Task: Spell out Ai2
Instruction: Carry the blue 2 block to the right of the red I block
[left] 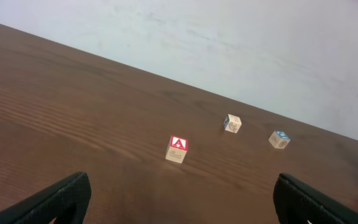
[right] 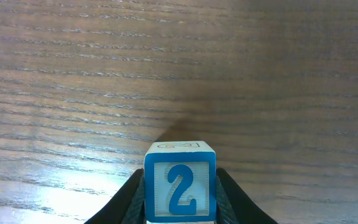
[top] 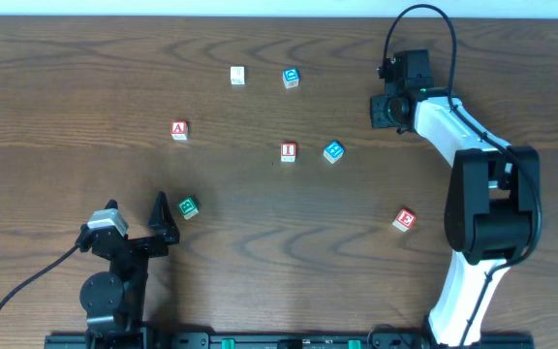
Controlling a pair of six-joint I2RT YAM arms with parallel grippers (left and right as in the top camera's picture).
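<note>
Two grippers were over the dark brown wooden table (top: pixel 85 78). The right gripper (right: pixel 180 204) was closed around a pale wooden cube with a blue 2 on its face (right: pixel 180 186), with a black finger (right: pixel 124 204) pressed to each side of it. Whether the cube touched the table could not be told.

The left gripper (top: pixel 165 221) was spread wide with nothing between its fingers (left: pixel 67 199). A wooden cube with a red A (left: pixel 176 149) stood ahead of it, well apart. Beyond that, farther off and to the gripper's right, sat a white wooden cube (left: pixel 232 123) and a blue-topped wooden cube (left: pixel 279 139). A green-faced wooden cube (top: pixel 188 207) lay just beside the left gripper's fingertips, on their right.

A wooden cube with a red I (top: pixel 288 151) lay between the two grippers, nearer the right one, with a blue-faced wooden cube (top: pixel 332 151) near it.
</note>
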